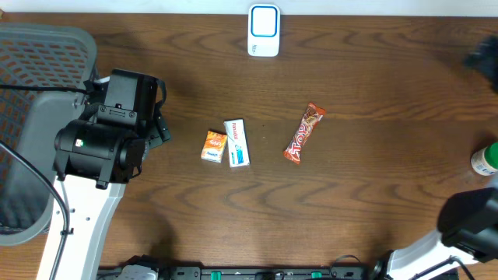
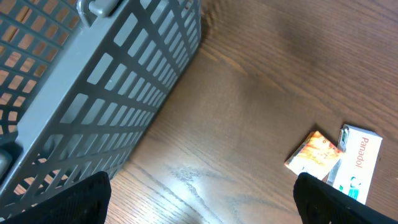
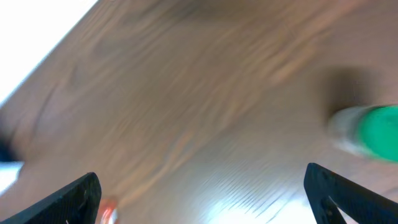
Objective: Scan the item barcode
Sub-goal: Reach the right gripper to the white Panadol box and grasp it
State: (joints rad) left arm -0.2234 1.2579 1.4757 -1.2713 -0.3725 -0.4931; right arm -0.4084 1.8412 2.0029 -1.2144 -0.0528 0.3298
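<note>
Three items lie mid-table: an orange box (image 1: 214,145), a white Panadol box (image 1: 237,142) touching it, and a red candy bar (image 1: 303,133) further right. A white and blue scanner-like device (image 1: 264,31) stands at the far edge. My left gripper (image 1: 161,128) hovers left of the boxes, open and empty (image 2: 202,202); the orange box (image 2: 314,154) and the Panadol box (image 2: 357,163) show at the right of its view. My right gripper (image 3: 202,202) is open and empty over bare wood, in a blurred view with a red shape (image 3: 107,211) at lower left.
A grey mesh basket (image 1: 39,78) fills the table's left end, close beside my left gripper (image 2: 93,93). A green-capped bottle (image 1: 486,159) stands at the right edge and also shows in the right wrist view (image 3: 367,132). The right arm's base (image 1: 467,225) sits at the bottom right.
</note>
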